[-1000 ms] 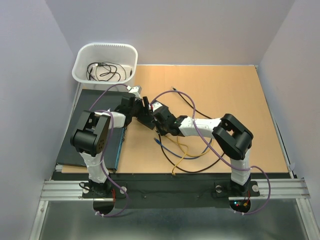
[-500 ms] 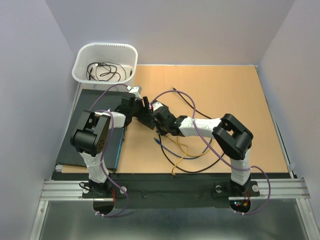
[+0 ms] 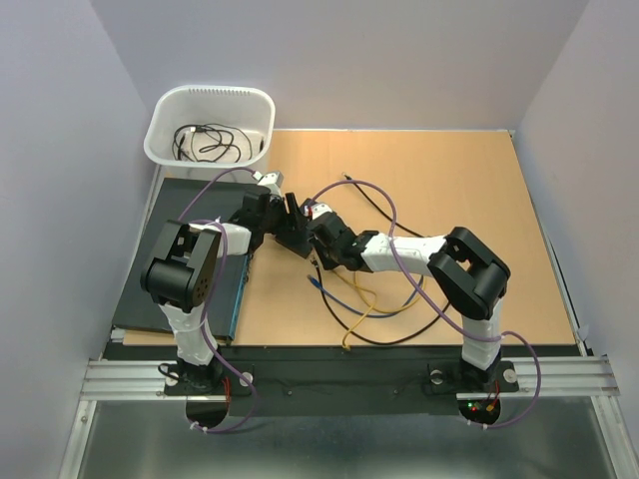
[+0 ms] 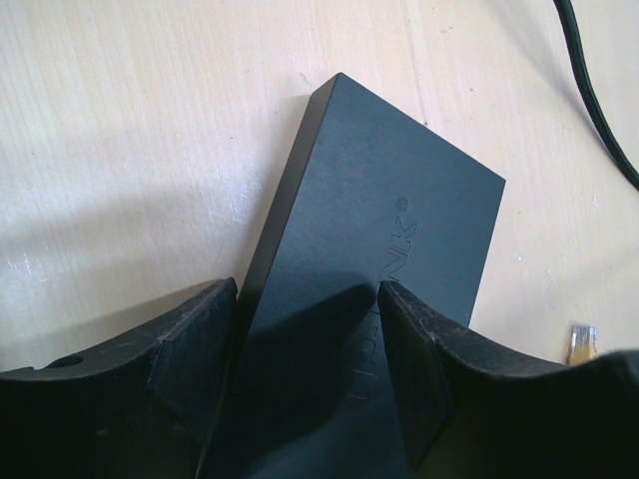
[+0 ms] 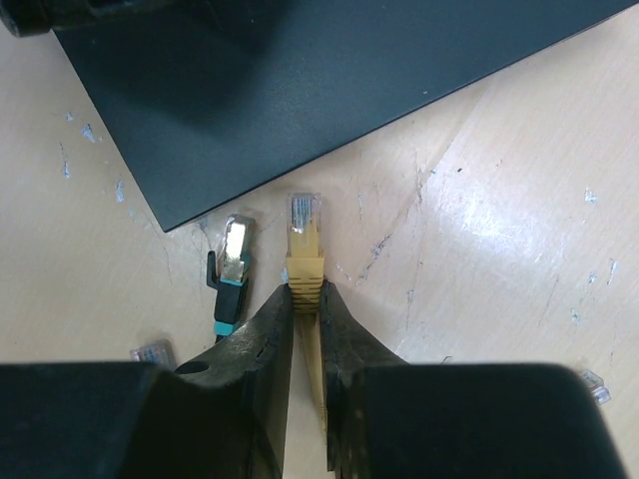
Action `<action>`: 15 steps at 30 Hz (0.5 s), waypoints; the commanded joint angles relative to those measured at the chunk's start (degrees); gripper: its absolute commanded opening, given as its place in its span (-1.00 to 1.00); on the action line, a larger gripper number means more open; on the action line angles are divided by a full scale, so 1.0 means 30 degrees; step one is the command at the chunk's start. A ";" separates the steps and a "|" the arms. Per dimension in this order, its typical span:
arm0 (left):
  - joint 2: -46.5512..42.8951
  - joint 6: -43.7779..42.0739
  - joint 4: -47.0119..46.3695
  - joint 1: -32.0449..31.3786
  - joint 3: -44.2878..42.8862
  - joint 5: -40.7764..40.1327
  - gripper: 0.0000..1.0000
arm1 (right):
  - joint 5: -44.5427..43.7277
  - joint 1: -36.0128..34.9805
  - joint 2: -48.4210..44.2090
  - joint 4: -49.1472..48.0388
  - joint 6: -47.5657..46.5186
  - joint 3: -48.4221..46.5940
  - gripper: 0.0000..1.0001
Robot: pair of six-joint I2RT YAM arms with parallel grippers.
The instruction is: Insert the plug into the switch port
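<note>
While both arms reached toward the table's (image 3: pixel 454 180) left-centre, the top view showed the left gripper (image 3: pixel 284 214) and right gripper (image 3: pixel 318 224) close together over the black switch (image 3: pixel 297 240). Loose cables (image 3: pixel 365 299) lay on the near side of them. A white bin (image 3: pixel 163 128) holding more cable sat at the far left corner, and a dark mat (image 3: pixel 150 289) lay along the left edge.

Seen from the left wrist, the left gripper (image 4: pixel 310 349) was part open across the switch (image 4: pixel 384 215), its fingers straddling it without clamping. The box lay flat on the table. A small connector (image 4: pixel 581 341) lay just beside it, and a black cable (image 4: pixel 599 100) ran past, well apart.

From the right wrist, the right gripper (image 5: pixel 305 299) pinched the yellow plug (image 5: pixel 305 235) by its boot, the clear tip pointing at the switch (image 5: pixel 300 80). The tip stood just short of the box's edge, near a corner, with bare table between. The port itself did not show from this angle. A teal-booted plug (image 5: pixel 232 261) lay just left of the yellow one.
</note>
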State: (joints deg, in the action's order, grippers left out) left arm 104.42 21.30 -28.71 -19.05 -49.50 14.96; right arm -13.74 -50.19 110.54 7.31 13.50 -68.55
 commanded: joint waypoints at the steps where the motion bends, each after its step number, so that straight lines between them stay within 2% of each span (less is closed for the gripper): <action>1: 0.0437 -0.0010 0.1367 -0.0242 0.0063 0.0462 0.40 | -0.0079 0.0120 -0.0373 0.0200 0.0188 0.0293 -0.99; 15: 0.0671 -0.0069 0.1396 -0.0271 -0.0083 0.0579 0.40 | 0.0652 0.0120 0.1062 0.0317 -0.0631 -0.1697 -0.99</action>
State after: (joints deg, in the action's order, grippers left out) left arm 104.53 21.28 -28.75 -19.05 -49.54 15.00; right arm -12.95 -50.19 111.81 7.70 12.84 -70.46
